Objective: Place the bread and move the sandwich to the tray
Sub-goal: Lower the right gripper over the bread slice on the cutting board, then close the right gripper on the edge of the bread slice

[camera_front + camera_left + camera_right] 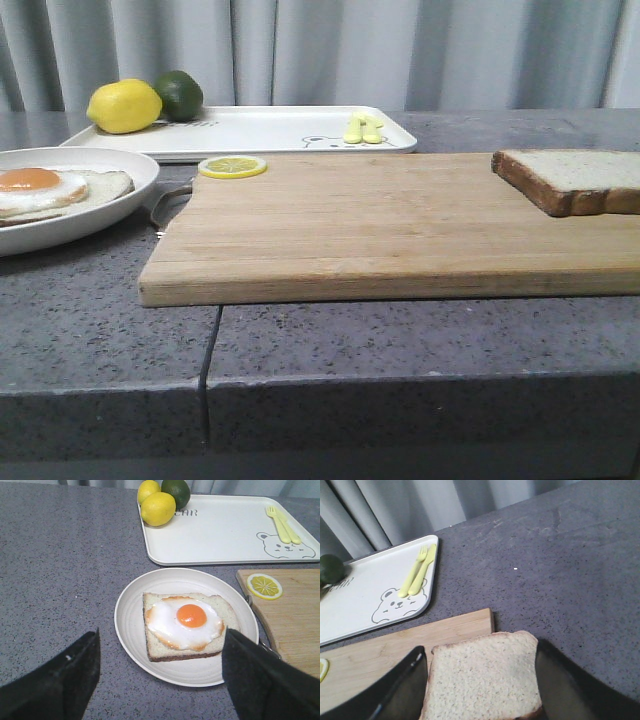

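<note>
The bread (580, 172) is at the cutting board's far right end, reaching past the board's corner. My right gripper (480, 647) is not in the front view; its dark fingers (400, 690) hover above the bread (485, 675). The slice is not lifted. The sandwich (184, 625), a fried egg on a bread slice, lies on a round white plate (135, 595) at the left (45, 188). My left gripper (161, 645) hovers above the plate's near rim, open wide and holding nothing. The white tray (270, 130) lies behind.
The wooden cutting board (350, 220) fills the middle of the counter, with a lemon slice (232, 167) at its back left corner. On the tray are a lemon (124, 106), a lime (180, 95) and yellow cutlery (363, 129). Grey curtains hang behind.
</note>
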